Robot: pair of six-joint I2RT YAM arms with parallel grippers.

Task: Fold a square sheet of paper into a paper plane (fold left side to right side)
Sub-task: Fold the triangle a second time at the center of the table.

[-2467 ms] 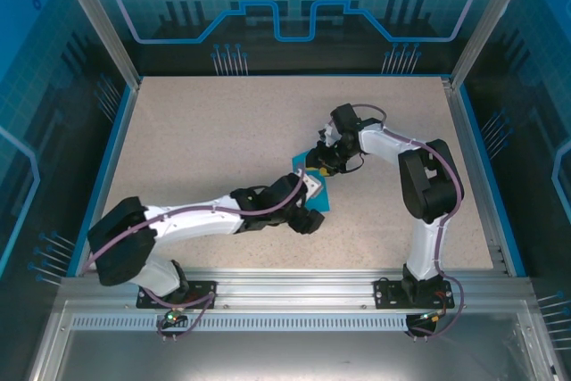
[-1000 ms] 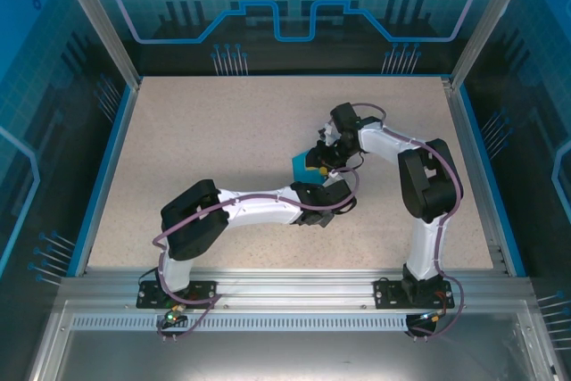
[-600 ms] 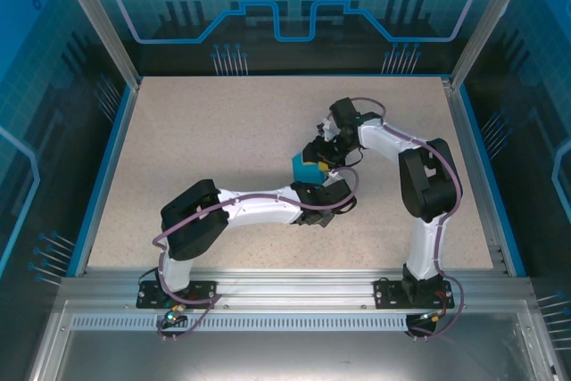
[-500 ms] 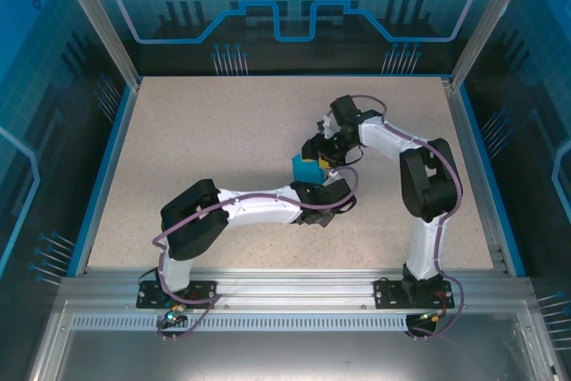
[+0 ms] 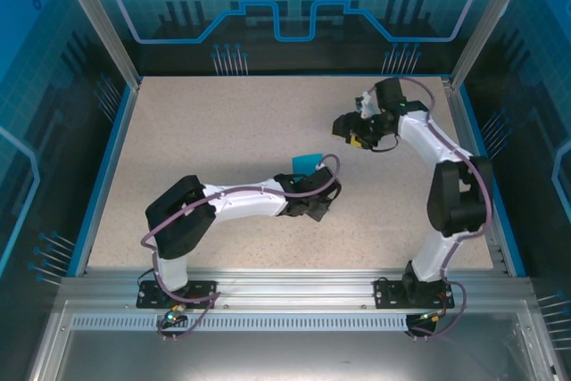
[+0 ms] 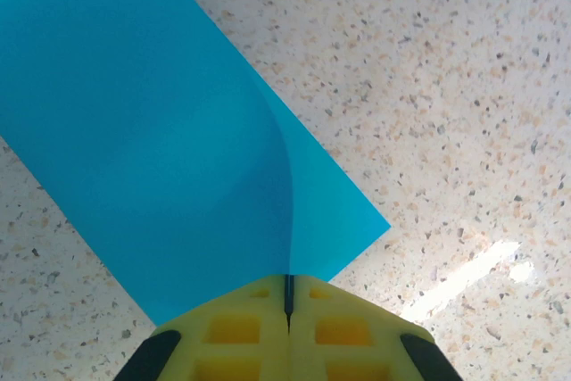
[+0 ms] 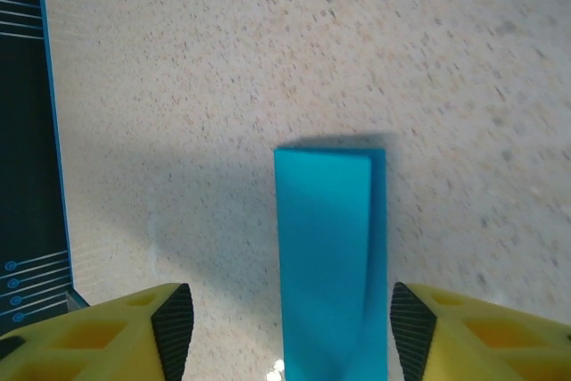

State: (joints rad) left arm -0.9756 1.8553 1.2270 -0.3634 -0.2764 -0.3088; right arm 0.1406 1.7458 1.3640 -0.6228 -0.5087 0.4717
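The square sheet of paper (image 5: 309,162) is teal-blue and lies folded over on the speckled table near the middle. In the left wrist view the paper (image 6: 152,131) has its upper layer curving down to a crease at my fingers. My left gripper (image 6: 288,287) is shut on the paper's near edge, its yellow fingers (image 6: 232,332) pressed together. From above, the left gripper (image 5: 312,183) sits just below the paper. My right gripper (image 5: 350,131) hangs open up and to the right, apart from the paper. In its wrist view the right gripper (image 7: 290,318) frames the paper (image 7: 326,247) as a narrow strip farther off.
A darker blue border strip (image 5: 105,176) edges the table, with glass walls behind it. That strip and a dark panel (image 7: 22,131) show at the left of the right wrist view. A metal rail (image 5: 285,278) runs along the near edge by the arm bases.
My right gripper has opened, let go of the paper and pulled back up and to the right. My left gripper has closed on the paper's edge, and the paper now lies flatter.
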